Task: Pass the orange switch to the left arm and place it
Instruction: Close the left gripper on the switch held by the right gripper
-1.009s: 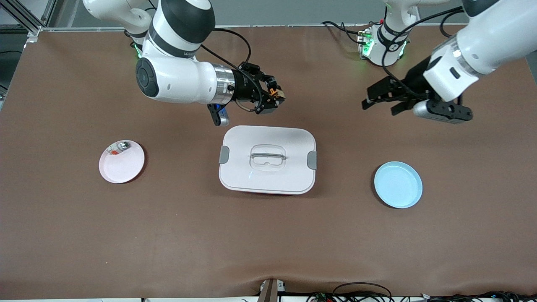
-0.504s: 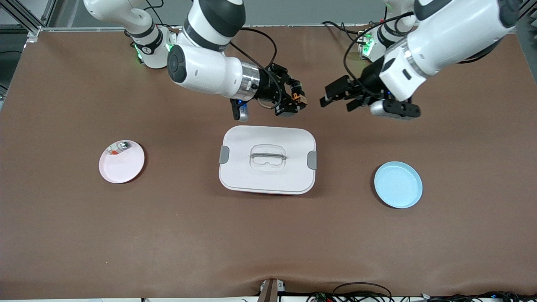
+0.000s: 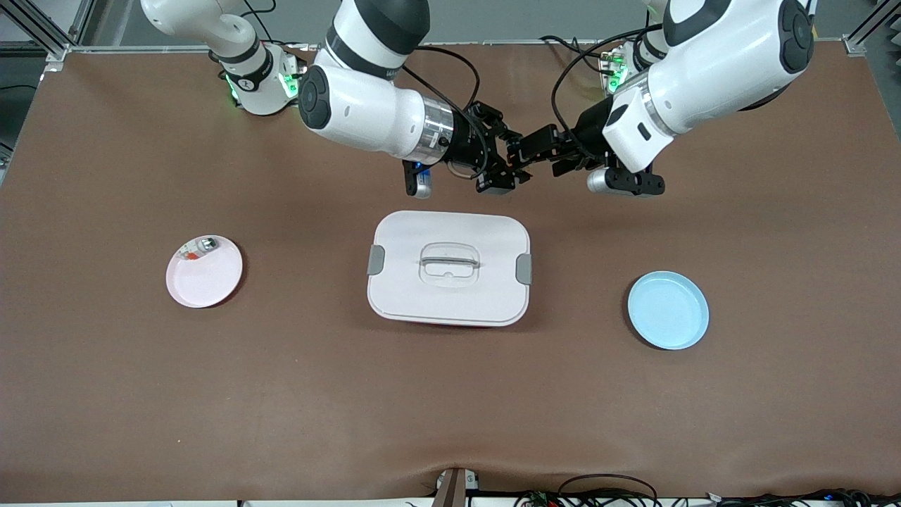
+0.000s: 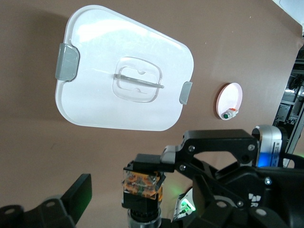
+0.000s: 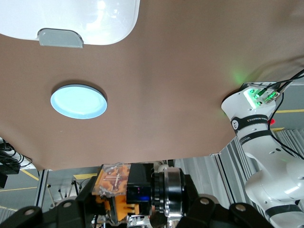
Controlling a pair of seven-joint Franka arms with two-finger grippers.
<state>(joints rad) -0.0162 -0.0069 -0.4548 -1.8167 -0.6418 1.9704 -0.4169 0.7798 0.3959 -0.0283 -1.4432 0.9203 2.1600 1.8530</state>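
The orange switch point(image 4: 142, 186), a small black block with an orange end, is up in the air with my right gripper point(image 3: 512, 169) shut on it. It also shows between that gripper's fingers in the right wrist view, as the orange switch point(image 5: 124, 189). My left gripper point(image 3: 537, 158) meets it tip to tip and is open. One of its fingers point(image 4: 78, 195) stands apart from the switch; the other is hidden. Both grippers hang over the bare mat between the white box point(image 3: 448, 267) and the robots' bases. In the front view the switch is hidden between the grippers.
A pink plate point(image 3: 204, 276) with a small silver-and-red item point(image 3: 202, 246) lies toward the right arm's end. A blue plate point(image 3: 667, 310) lies toward the left arm's end. The box sits between them with its lid on and grey latches at both ends.
Both arms have swung toward each other above the mat. The right gripper carried the switch toward the left arm's end, and the left gripper came in to straddle it.
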